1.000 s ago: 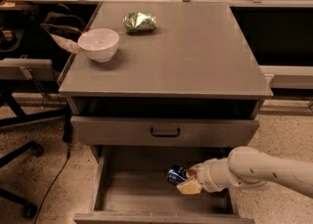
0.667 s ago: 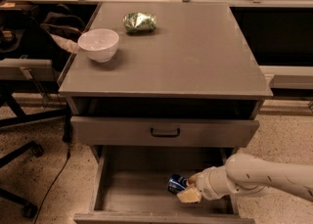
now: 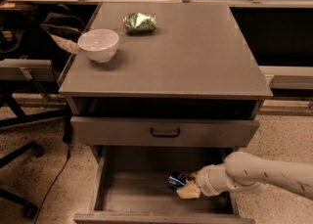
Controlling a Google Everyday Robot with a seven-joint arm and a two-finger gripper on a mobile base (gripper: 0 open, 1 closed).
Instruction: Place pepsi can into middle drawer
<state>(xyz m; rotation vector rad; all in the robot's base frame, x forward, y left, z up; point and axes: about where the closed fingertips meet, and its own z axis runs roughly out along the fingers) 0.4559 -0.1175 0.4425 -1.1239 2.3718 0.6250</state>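
The pepsi can (image 3: 175,180), blue with a silver end, is inside the open middle drawer (image 3: 132,191), low over its grey floor and right of centre. My gripper (image 3: 186,185) reaches in from the right on a white arm (image 3: 254,174). It is shut on the can, which lies tilted on its side between the pale fingers (image 3: 188,192). I cannot tell whether the can touches the floor.
Above the open drawer is a closed grey drawer front with a dark handle (image 3: 165,132). On the cabinet top stand a white bowl (image 3: 98,44) and a shiny green can. A chair base and a cable (image 3: 54,179) are on the floor at left.
The gripper and the can have moved a little lower inside the drawer. The bowl and the green can have not moved.
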